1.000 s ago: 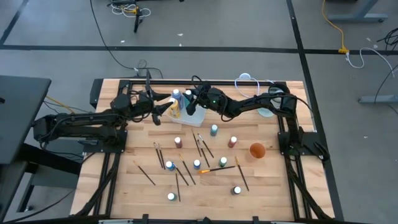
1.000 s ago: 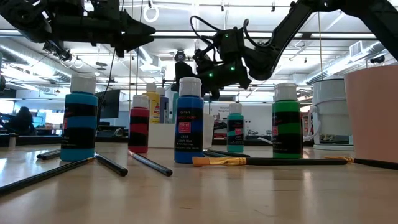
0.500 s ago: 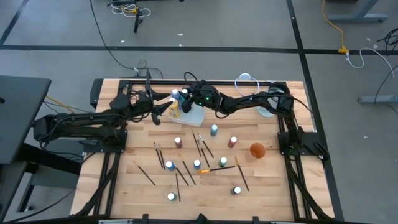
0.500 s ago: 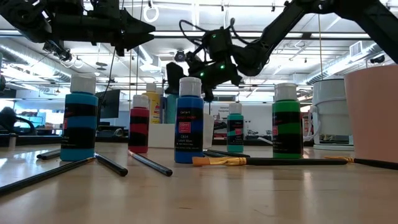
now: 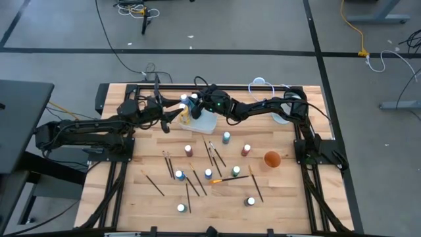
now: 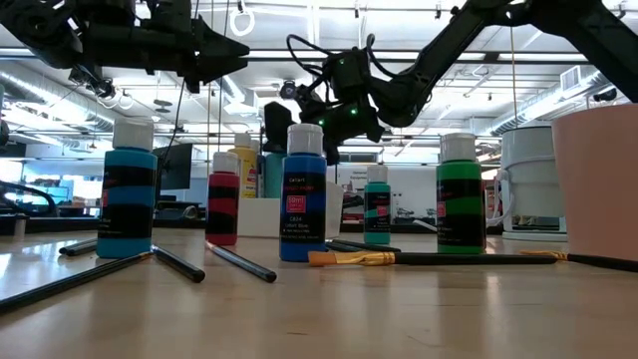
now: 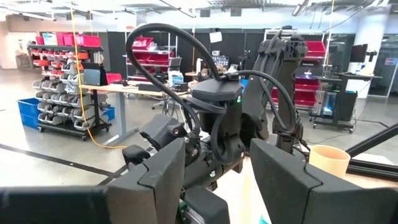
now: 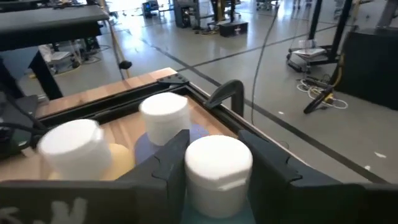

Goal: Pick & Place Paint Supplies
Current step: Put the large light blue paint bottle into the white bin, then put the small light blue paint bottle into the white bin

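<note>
- The right gripper (image 5: pixel 195 104) has travelled along the tabletop's far edge, away from the right edge, and now sits over the white tray (image 5: pixel 205 120) holding upright bottles.
- Its fingers now bracket a white-capped bottle (image 8: pixel 217 167) standing in that tray.

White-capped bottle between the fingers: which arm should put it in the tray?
Right. The right gripper already flanks that bottle above the white tray; the left gripper is open, holding nothing.
</note>
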